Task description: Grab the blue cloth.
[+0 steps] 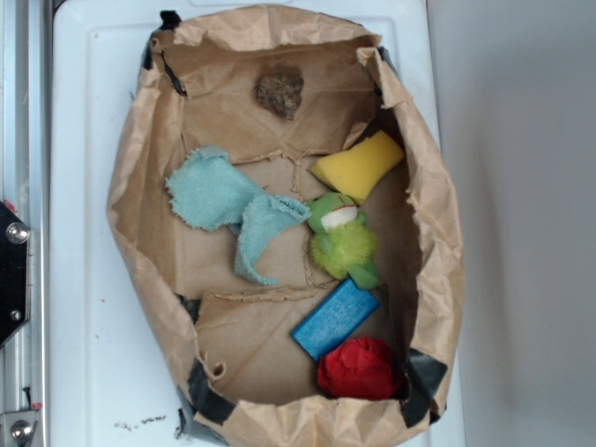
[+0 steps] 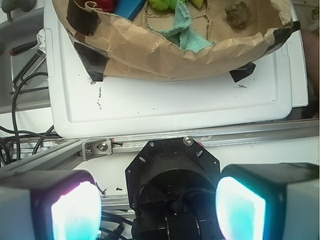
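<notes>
The hand (image 2: 157, 207) is hanging spread wide outside the paper bag (image 1: 130, 186), while the blue cloth (image 1: 228, 200), probably light and limp, is offering its bunched middle fold.

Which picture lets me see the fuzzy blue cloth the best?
The exterior view: the blue cloth lies fully visible, spread inside the paper bag. The wrist view shows only a bunched strip behind the bag's rim.

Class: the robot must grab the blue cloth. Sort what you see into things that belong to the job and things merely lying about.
Belongs to the job:
blue cloth
gripper, open, outside the bag

Just lying about:
yellow sponge
green fuzzy toy
blue block
red ball
brown lump
paper bag holding them all
white tray
</notes>
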